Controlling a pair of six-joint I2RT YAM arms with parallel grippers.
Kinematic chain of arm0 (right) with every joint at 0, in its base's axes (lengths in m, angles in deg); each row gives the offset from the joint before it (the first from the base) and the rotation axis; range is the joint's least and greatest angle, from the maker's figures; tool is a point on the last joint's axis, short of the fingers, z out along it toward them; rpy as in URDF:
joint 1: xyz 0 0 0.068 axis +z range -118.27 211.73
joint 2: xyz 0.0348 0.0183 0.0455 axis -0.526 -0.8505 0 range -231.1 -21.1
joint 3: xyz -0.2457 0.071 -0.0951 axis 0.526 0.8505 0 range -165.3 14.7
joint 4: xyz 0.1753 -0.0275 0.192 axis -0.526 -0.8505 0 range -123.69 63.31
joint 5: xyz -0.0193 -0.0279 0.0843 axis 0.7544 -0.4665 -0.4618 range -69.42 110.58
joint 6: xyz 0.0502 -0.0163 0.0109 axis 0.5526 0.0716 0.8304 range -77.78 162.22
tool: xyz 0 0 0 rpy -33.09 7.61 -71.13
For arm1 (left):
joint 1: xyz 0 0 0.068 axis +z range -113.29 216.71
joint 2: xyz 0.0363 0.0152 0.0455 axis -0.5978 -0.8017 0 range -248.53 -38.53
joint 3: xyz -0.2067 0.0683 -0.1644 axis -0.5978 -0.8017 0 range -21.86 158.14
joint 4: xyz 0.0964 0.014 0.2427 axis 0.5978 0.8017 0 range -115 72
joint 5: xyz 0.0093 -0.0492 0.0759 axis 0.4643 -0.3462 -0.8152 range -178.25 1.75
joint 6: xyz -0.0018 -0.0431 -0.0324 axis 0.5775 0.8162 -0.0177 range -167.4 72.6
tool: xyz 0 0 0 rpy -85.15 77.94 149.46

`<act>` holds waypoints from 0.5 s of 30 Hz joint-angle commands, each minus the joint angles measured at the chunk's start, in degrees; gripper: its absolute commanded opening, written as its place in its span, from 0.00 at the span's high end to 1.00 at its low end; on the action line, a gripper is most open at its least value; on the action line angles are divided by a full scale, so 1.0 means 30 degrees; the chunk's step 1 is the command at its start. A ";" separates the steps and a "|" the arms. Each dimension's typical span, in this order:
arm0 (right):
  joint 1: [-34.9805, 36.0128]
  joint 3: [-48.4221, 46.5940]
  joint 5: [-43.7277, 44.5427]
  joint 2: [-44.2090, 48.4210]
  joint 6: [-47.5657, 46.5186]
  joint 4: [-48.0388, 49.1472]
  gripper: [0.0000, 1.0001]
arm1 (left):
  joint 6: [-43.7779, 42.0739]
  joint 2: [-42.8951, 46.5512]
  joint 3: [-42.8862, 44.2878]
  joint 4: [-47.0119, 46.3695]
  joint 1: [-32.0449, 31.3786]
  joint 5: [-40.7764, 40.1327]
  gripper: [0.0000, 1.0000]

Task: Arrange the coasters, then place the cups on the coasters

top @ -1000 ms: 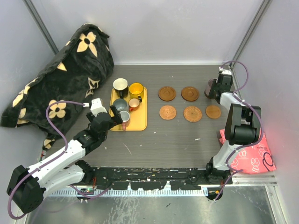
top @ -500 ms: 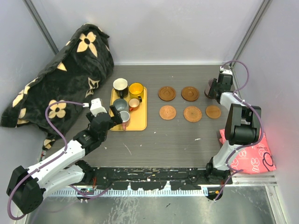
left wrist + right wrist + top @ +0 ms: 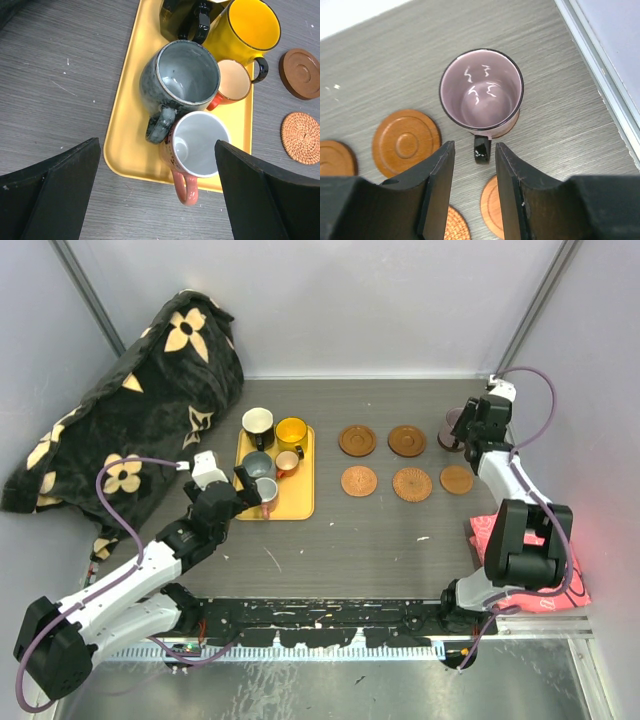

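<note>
Purple cup [image 3: 481, 90] stands upright at 3 o'clock of the far coasters [image 3: 406, 440]. Its handle sits below the right gripper [image 3: 475, 146], fingers a bit apart, not pinching it. Left gripper [image 3: 157, 144] is spread wide above the yellow tray [image 3: 127, 100] holding the other cups [image 3: 186, 80], at 9 o'clock of the coasters.

1. We see the left arm [image 3: 130, 580]: white links joined by black housings, trailing a looping purple cable [image 3: 101, 490].
2. The right arm [image 3: 503, 468] shows us the same colours and a second purple loop [image 3: 549, 405].
3. Both end in matte black, wedge-shaped fingers [image 3: 55, 195].
</note>
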 commanded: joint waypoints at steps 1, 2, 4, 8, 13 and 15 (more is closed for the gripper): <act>0.0609 0.0537 -0.0719 0.2549 0.1867 0.1409 0.56 | 0.0311 0.0481 -0.0057 -0.0842 0.0064 -0.0178 0.02; 0.0982 0.0866 -0.0756 0.3000 0.2040 0.1531 0.56 | 0.0311 0.0505 -0.0033 -0.0828 0.0067 -0.0191 0.02; 0.2125 0.1414 -0.0327 0.3927 0.2193 0.1916 0.55 | 0.0283 0.0482 -0.0043 -0.0770 0.0087 -0.0223 0.02; 0.4845 0.1768 0.0398 0.4715 0.2223 0.1583 0.55 | 0.0282 0.0530 -0.0091 -0.0814 0.0065 -0.0311 0.02; 0.8689 0.2146 0.1313 0.5031 0.2582 0.1496 0.54 | 0.0282 0.0314 0.0002 -0.0824 0.0063 -0.0284 0.02; 1.0259 0.2464 0.2410 0.5013 0.2566 0.1764 0.54 | 0.0282 0.0276 0.0040 -0.0730 0.0062 -0.0380 0.02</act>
